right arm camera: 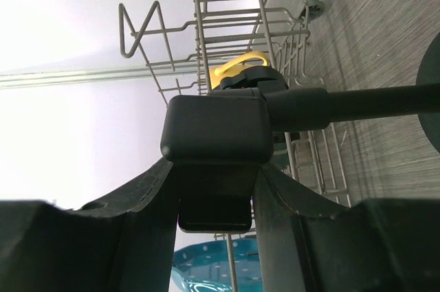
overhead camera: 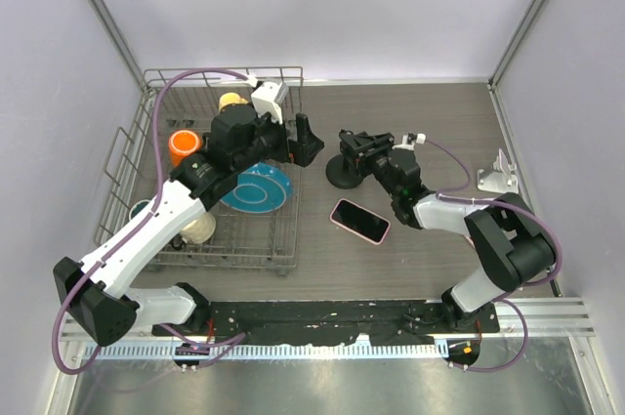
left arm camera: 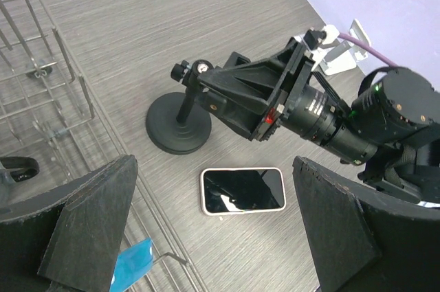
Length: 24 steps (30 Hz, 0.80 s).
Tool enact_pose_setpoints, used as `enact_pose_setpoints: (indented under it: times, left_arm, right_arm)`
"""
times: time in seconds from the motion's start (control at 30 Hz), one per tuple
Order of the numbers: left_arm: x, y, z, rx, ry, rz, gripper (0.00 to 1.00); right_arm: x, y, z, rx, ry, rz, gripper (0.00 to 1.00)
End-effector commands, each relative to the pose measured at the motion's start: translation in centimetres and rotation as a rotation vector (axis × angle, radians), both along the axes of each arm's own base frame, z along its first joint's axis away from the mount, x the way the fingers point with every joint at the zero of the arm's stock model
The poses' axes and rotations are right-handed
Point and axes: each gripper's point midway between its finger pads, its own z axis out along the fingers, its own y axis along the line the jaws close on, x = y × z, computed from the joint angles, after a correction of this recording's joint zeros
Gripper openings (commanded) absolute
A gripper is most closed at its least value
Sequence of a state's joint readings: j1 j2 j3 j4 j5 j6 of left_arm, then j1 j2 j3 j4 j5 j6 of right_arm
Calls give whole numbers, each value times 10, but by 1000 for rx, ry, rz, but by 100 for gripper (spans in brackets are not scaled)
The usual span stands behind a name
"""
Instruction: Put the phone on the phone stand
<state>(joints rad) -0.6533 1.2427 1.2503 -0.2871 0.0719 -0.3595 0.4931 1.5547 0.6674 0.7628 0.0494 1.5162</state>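
- Phone [overhead camera: 359, 221] lies flat with its dark screen up on the grey table [overhead camera: 430, 122], near the middle. It is just on the near side of the phone stand's base, apart from it, and nothing is holding it.
- Wire dish rack [overhead camera: 146, 142] fills the far left of the table. A blue plate [overhead camera: 259, 186] and an orange cup [overhead camera: 183, 146] sit inside it.
- Left gripper [overhead camera: 305, 142] hangs over the rack's right edge, pointing toward the stand. In the left wrist view its two fingers [left arm camera: 89, 223] are spread wide, with the phone and the stand visible between them, and it grips nothing.
- Phone stand [overhead camera: 342, 178] stands on its round black base just right of the rack. Its short post leans a little, and the clamp-like head is at the top.
- Right gripper [overhead camera: 350, 145] reaches in from the right and pinches the stand's head. In the right wrist view both fingers [right arm camera: 137, 216] press against the sides of the black block.
- White bracket [overhead camera: 498, 176] sits at the far right edge of the table, well apart from the stand and the phone.
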Motion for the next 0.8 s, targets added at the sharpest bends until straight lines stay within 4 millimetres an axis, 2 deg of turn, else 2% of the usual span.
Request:
enact_pose_setpoints:
  times: [0.0, 0.3, 0.43, 0.53, 0.63, 0.67, 0.7, 0.73, 0.77]
  left_arm:
    - [-4, -5, 18, -51, -45, -22, 100]
    - [-6, -10, 16, -55, -38, -36, 100]
    - [-6, -10, 14, -49, -39, -34, 100]
    - [-6, -11, 12, -45, -34, -36, 100]
    - [-6, -14, 9, -41, -26, -48, 100]
    - [-5, -15, 7, -38, -20, -46, 100]
    - [-4, -15, 5, -34, -18, -43, 100]
    - [-3, -15, 4, -28, -14, -40, 100]
    - [-2, -16, 0, -21, -6, -39, 100]
  right_arm:
    - [-2, -19, 32, 19, -163, -111, 0]
    - [-9, -25, -12, -140, -107, -140, 0]
    - [-8, -32, -13, -195, -105, -175, 1]
    - [-7, -29, -8, -227, -133, -152, 3]
    - [-9, -22, 10, -236, -197, -120, 19]
    - [-10, -20, 14, -240, -212, -110, 32]
    - [-11, -21, 18, -245, -222, -109, 41]
    - [-13, -22, 24, -257, -243, -110, 56]
    - [-14, -24, 27, -266, -250, -114, 63]
